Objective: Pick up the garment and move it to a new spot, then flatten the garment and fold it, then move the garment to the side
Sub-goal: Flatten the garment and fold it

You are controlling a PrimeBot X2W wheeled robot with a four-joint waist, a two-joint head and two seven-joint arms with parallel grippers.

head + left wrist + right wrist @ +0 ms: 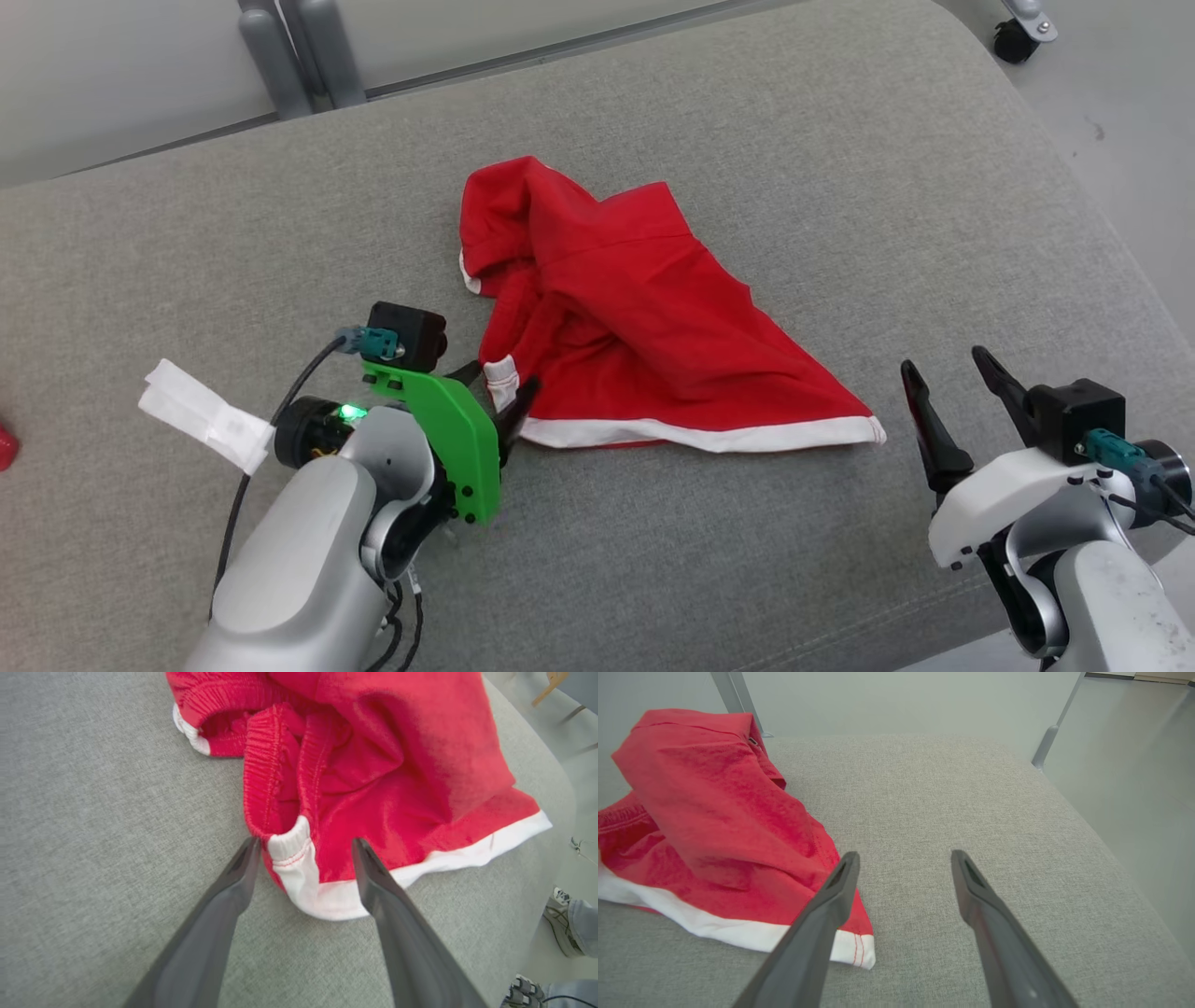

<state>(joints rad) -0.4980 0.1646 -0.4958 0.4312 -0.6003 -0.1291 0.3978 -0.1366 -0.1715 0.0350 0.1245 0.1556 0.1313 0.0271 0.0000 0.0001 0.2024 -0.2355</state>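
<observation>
Both jaws wide apart, empty, beside garment (635, 317) on cushion (840, 140); person's shoes (558, 917) nearby

At the lower left of the head view, the left arm (299, 551) is a smooth silver-grey shell. It carries a flat bright green bracket (448, 439) with dark screws, a black camera box (411, 334), a teal plug (373, 343), a black cable (303, 373), a lit green lamp (352, 412) and a white tape tab (201, 413). At the lower right, the right arm's wrist cover (1008, 495) is white, with its own black box (1074, 415) and teal plug (1111, 446). The left gripper (306, 841) and the right gripper (905, 853) have long, dark grey, tapering fingers (808, 942).
</observation>
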